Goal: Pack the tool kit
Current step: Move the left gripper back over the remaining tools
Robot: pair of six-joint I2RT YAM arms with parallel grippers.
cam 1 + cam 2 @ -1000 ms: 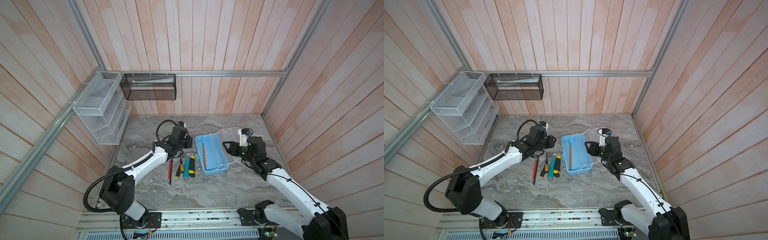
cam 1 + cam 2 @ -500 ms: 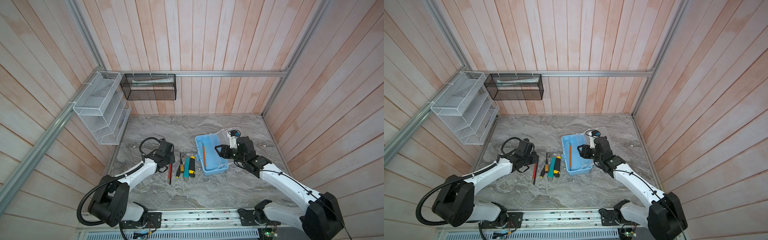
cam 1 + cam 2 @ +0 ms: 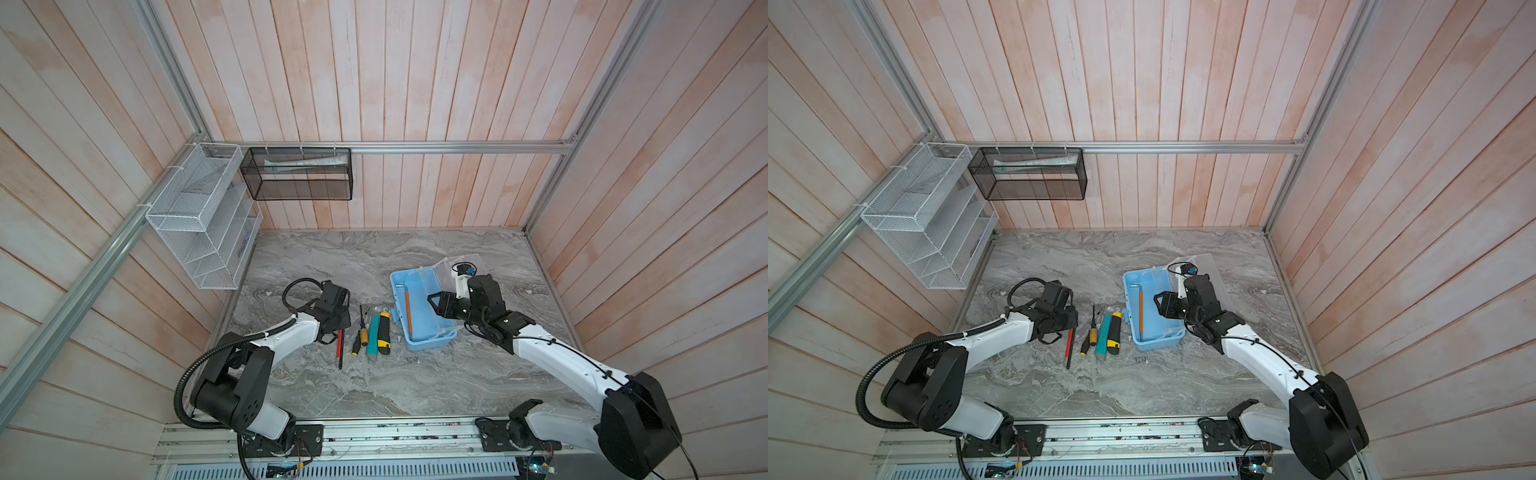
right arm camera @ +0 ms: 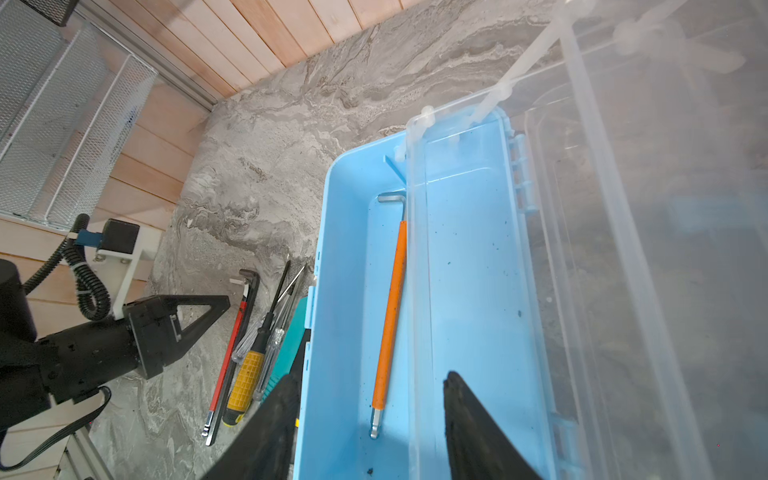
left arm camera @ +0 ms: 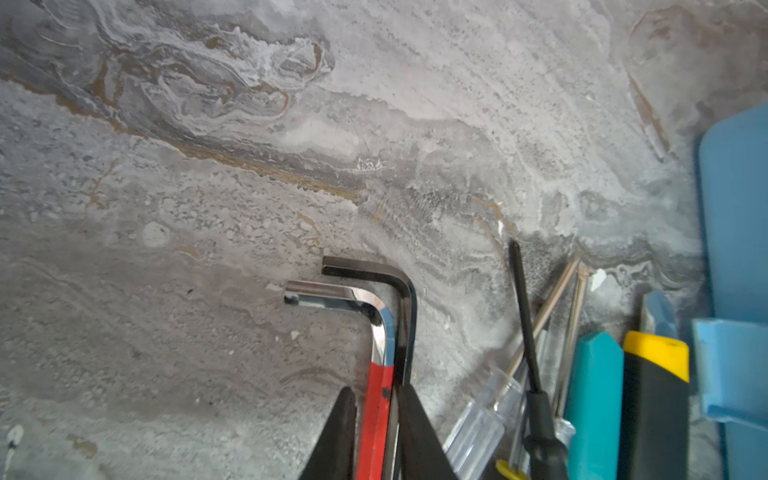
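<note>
The left gripper [image 5: 376, 434] hangs low over the grey marbled surface [image 3: 374, 395], its jaws set narrowly on either side of a red-sleeved hex key [image 5: 376, 399] and a black hex key [image 5: 405, 316] that lie pressed together. We cannot tell whether the pads are biting yet.

Across the row of loose tools, the right gripper [image 4: 372, 432] hovers spread and empty over the tool kit [image 3: 419, 332]. The light-blue case sits on the surface to the right of those tools in both top views, its clear lid [image 4: 623, 208] thrown back on the far side. An orange-sleeved hex key [image 4: 390, 316] lies along the case floor, the only tool we can see inside.

Between the two keys and the case wait a yellow-handled screwdriver [image 3: 356, 347], clear-handled screwdrivers [image 5: 482, 419], a teal cutter [image 5: 594, 399] and a black-and-yellow cutter [image 5: 654, 407], side by side.

We read the step in hand as the pick-up of the next hex key, with packing barely begun. The next move, as we judge it, calls for a firm pinch and a clean lift. The carry must then pass over the waiting tools into the open case, where the right gripper would need to make room. With two keys between the jaws, one may slip free or both may come up together.
</note>
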